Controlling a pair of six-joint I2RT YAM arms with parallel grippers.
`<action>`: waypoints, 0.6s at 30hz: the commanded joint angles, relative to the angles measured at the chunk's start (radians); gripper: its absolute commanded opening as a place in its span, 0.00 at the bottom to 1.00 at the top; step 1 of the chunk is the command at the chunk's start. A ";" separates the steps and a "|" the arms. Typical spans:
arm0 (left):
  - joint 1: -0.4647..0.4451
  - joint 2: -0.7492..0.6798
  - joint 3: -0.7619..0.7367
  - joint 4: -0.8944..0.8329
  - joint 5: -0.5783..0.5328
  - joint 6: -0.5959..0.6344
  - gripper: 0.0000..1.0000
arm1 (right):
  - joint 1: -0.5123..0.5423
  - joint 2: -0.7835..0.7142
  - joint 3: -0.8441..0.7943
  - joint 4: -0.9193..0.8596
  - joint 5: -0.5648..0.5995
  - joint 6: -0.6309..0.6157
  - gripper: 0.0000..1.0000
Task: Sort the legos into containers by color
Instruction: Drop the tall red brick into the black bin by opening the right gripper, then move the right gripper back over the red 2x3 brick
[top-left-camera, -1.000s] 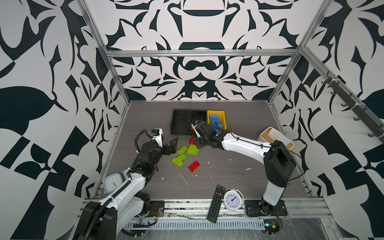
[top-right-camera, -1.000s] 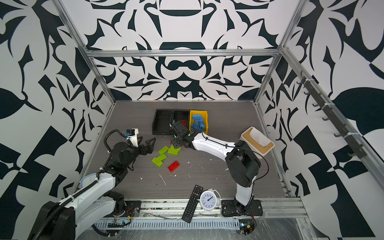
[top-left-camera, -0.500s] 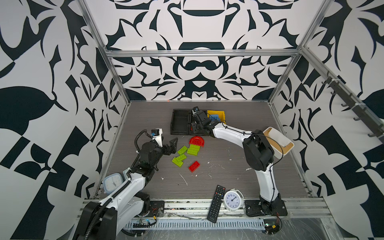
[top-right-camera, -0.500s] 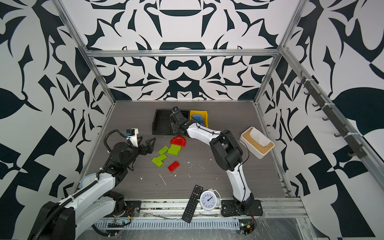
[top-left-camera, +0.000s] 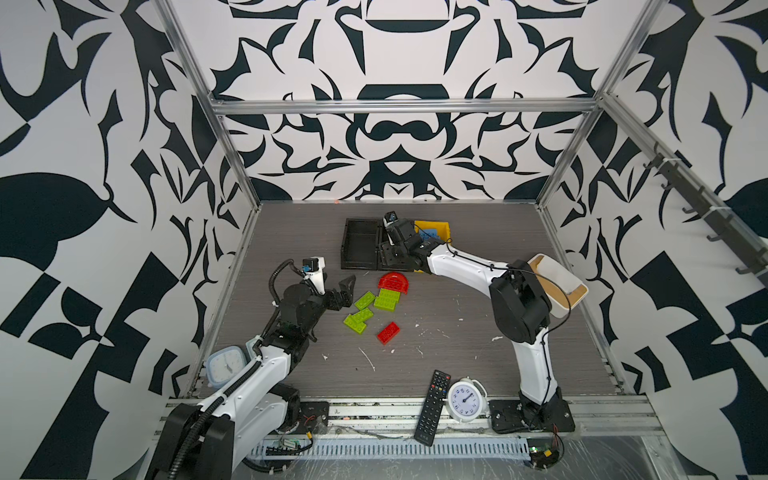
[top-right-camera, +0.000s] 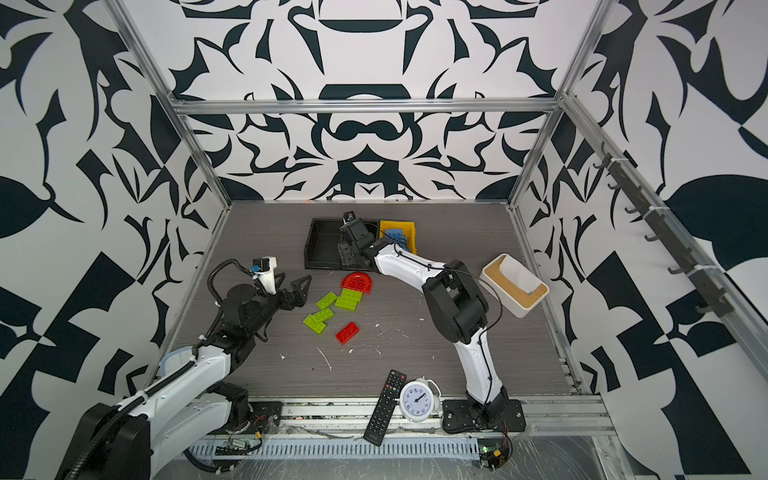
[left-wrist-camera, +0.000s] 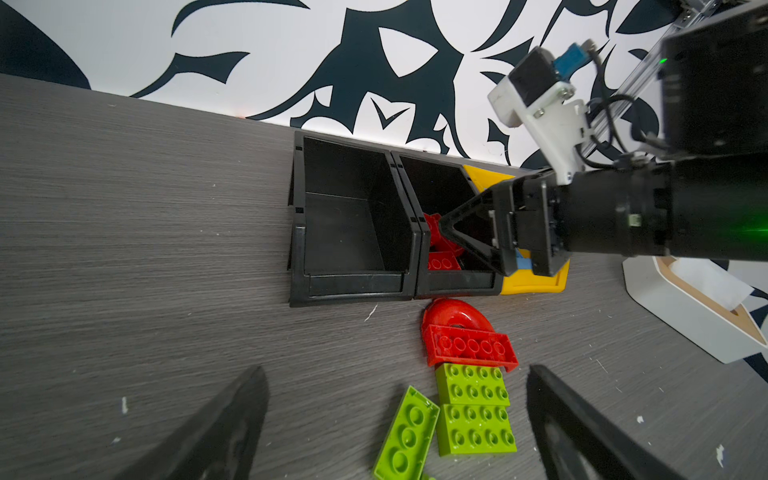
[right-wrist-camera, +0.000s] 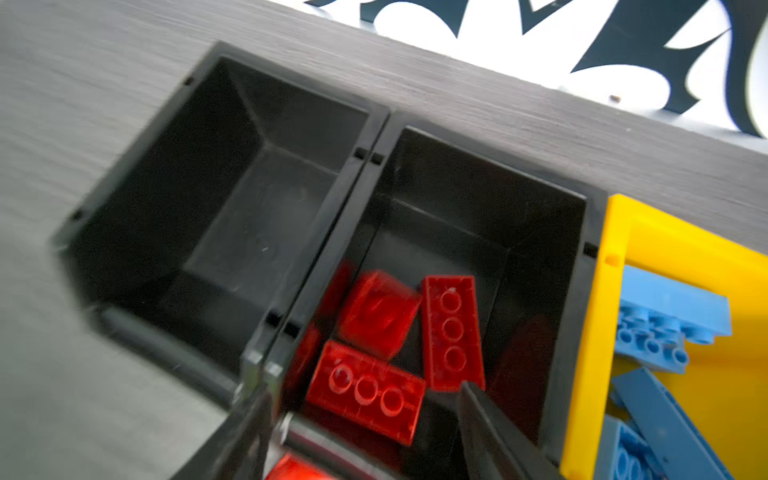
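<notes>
- Your right gripper hangs released over the black tray holding red bricks, near the table's far edge.
- Your left gripper gapes empty.

Two joined black trays are set side by side, a yellow bin against the right one; only bare floor is shown in the left tray, red bricks are piled loosely in the right (one blurred), and light blue bricks are heaped in the bin. Just before the trays a red half-round piece is laid flat, touching a cluster of lime green bricks, and a single red brick is found nearer, apart from them.
</notes>
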 joint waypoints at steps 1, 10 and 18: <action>0.002 -0.023 0.012 -0.001 -0.014 -0.010 0.99 | 0.054 -0.158 -0.081 -0.081 -0.128 -0.037 0.79; 0.002 -0.054 -0.007 -0.004 -0.079 -0.028 0.99 | 0.224 -0.413 -0.380 -0.187 -0.157 0.041 0.83; 0.002 -0.043 -0.006 -0.006 -0.098 -0.020 1.00 | 0.295 -0.431 -0.488 -0.170 -0.107 0.156 0.84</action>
